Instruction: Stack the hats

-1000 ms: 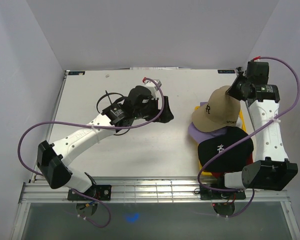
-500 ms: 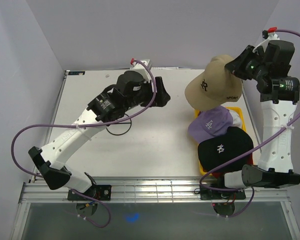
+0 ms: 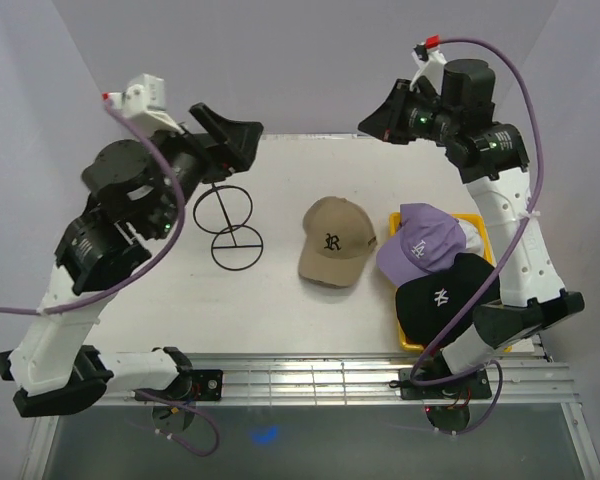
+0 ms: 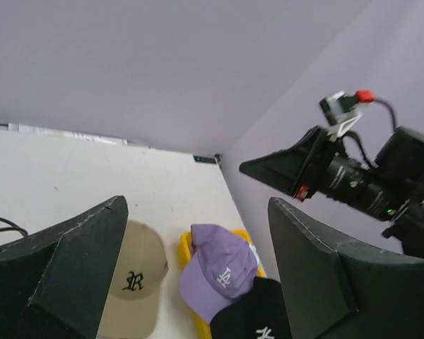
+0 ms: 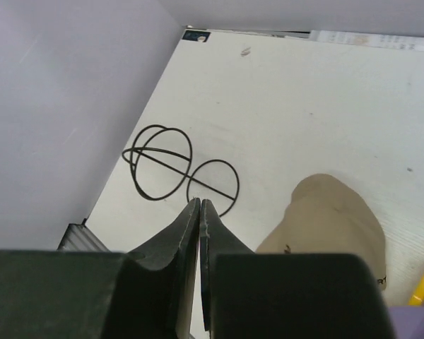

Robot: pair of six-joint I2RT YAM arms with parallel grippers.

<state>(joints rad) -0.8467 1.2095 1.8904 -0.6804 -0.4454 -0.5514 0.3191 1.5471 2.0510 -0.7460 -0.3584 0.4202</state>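
The table (image 3: 310,300) lies far beneath both pincers, as I have both arms reared up high. Down under my right pincer (image 5: 199,205), back toward that arm's base, sits the yellow tray (image 3: 485,240). The lavender cap (image 3: 425,245) and black cap (image 3: 445,298) lie touching on it, with a sliver of a white cap (image 3: 470,236) behind them. The tan cap (image 3: 335,240) lies alone on bare table, crown up, below that pincer and right of its tips in its own camera. The wire stand (image 3: 230,222) is below and just left of the tips. The right fingers are pressed together with nothing between them. My left pincer (image 4: 196,205) is spread wide and holds nothing; the tan and lavender caps show far below through its gap.

I judge the tan cap to be the base of the stack and the lavender next. I'd part the right fingers before descending and pinch the lavender crown on the side away from the black cap. Then I'd lift straight up, set it over the tan crown with brims aligned, and let go low so the soft fabric doesn't slide off
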